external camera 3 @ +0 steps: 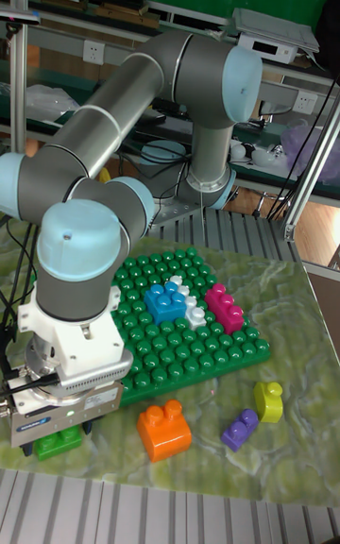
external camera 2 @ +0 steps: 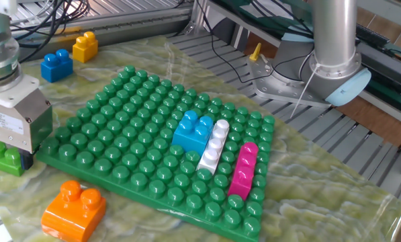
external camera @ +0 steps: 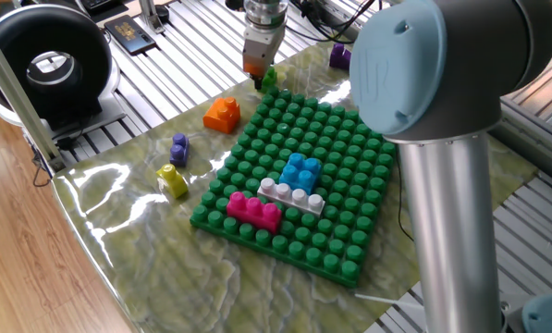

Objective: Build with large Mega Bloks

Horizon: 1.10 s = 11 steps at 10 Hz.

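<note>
My gripper (external camera 2: 11, 158) hangs low over a green Mega Blok (external camera 2: 0, 156) that lies on the mat just off the baseplate's corner. One dark finger (external camera 2: 27, 160) stands at the brick's end, and the jaws look spread around it. The brick (external camera: 269, 79) still rests on the mat, and in the tall view it (external camera 3: 57, 441) peeks out under the gripper (external camera 3: 62, 429). On the green baseplate (external camera: 285, 129) sit a light blue brick (external camera: 301, 170), a white-grey one (external camera: 292, 195) and a magenta one (external camera: 252, 210), side by side.
Loose bricks lie around the plate: orange (external camera: 223, 114), small purple (external camera: 179, 148), yellow (external camera: 172, 180), another purple (external camera: 341, 56) at the far edge. The robot's thick arm (external camera: 451, 111) stands beside the plate. A black round device (external camera: 49, 60) sits off the mat.
</note>
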Available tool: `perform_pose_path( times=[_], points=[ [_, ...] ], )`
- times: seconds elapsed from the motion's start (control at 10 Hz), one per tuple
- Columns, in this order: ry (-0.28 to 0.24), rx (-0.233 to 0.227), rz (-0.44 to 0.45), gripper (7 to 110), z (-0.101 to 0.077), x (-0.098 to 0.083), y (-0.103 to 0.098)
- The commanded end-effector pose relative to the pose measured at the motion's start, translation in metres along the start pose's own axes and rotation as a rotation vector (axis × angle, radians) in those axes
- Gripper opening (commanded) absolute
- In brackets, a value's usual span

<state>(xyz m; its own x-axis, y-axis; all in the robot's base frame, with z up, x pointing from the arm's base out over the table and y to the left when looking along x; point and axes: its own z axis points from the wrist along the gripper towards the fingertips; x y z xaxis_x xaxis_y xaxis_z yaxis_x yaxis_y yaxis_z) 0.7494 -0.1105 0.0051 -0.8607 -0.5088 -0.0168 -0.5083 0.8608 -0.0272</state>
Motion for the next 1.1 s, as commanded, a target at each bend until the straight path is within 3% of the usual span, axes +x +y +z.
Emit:
perform_pose_path(
  times=[0.0, 1.0],
  points=[
    [-0.007, -0.022, 0.018, 66, 0.0018, 0.0013, 0.0026],
    [-0.019, -0.038, 0.029, 66, 0.0075, -0.0029, 0.0023]
  ],
)
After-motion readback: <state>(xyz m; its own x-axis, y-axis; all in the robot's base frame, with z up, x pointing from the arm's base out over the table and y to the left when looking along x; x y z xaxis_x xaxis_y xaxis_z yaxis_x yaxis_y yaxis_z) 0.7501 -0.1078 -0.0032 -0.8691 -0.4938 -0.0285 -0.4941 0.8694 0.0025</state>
